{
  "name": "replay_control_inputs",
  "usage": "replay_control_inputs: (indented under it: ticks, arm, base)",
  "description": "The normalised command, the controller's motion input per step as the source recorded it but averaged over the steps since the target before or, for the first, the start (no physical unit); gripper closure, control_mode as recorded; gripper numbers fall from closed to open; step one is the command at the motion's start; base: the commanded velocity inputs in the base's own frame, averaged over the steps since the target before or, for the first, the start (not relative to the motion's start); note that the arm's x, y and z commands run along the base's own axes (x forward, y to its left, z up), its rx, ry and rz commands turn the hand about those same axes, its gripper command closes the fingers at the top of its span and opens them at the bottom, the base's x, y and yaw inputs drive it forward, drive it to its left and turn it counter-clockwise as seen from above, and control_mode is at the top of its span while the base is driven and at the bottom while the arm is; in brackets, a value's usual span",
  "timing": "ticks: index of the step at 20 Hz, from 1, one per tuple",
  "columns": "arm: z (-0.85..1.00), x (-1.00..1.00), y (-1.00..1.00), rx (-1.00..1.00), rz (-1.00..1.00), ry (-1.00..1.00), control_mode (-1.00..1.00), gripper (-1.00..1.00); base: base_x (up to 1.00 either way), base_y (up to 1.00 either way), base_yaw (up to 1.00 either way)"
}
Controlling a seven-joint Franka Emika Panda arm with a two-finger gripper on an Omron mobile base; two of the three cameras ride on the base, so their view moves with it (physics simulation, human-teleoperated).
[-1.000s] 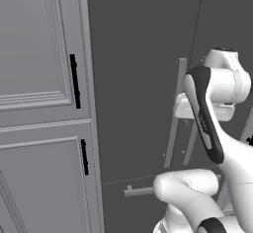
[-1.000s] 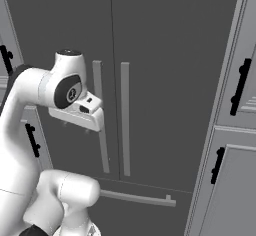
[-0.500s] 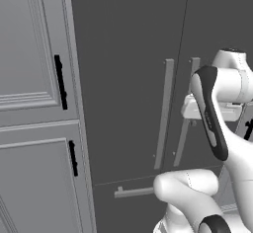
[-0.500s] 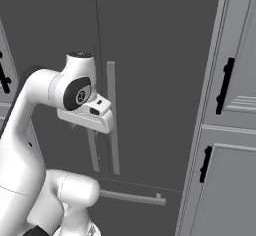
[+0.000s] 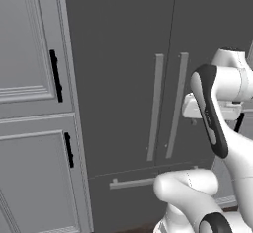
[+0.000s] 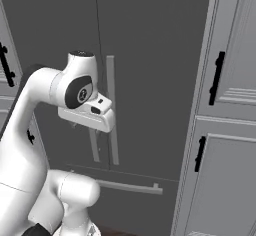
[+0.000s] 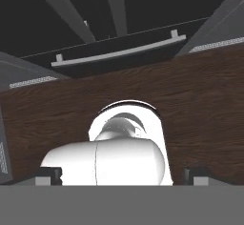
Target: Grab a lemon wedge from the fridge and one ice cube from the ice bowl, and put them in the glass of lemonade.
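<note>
Fridge [image 5: 123, 79]: tall dark grey appliance, doors closed, standing directly ahead of the arm between panelled light-grey cabinets [image 5: 29, 103] with black handles; two long light-grey vertical bar handles [image 5: 155, 106] sit side by side at the door seam, and a horizontal bar handle [image 7: 119, 52] runs across the lower drawer above a dark wood floor [image 7: 190, 100]. Gripper [image 7: 122, 174]: pointed down at the floor, well apart from the fridge, jaws spread wide and holding nothing.

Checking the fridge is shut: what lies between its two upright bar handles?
Just the thin dark seam where the closed fridge doors meet; clearest in the left base view.
</note>
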Motion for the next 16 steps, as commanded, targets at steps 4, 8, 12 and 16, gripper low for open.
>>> replay_control_inputs:
  ticks: [4,8,12,16]
  arm:
    - [0.0,0.0,0.0,0.0,0.0,0.0,1.0,-1.0]
    - [0.0,0.0,0.0,0.0,0.0,0.0,1.0,-1.0]
    - [0.0,0.0,0.0,0.0,0.0,0.0,1.0,-1.0]
    - [0.0,0.0,0.0,0.0,0.0,0.0,1.0,-1.0]
  base:
    - [-0.6,0.0,-0.03]
    - [-0.57,0.0,-0.02]
    - [-0.45,0.0,0.0]
    - [-0.35,0.08,0.0]
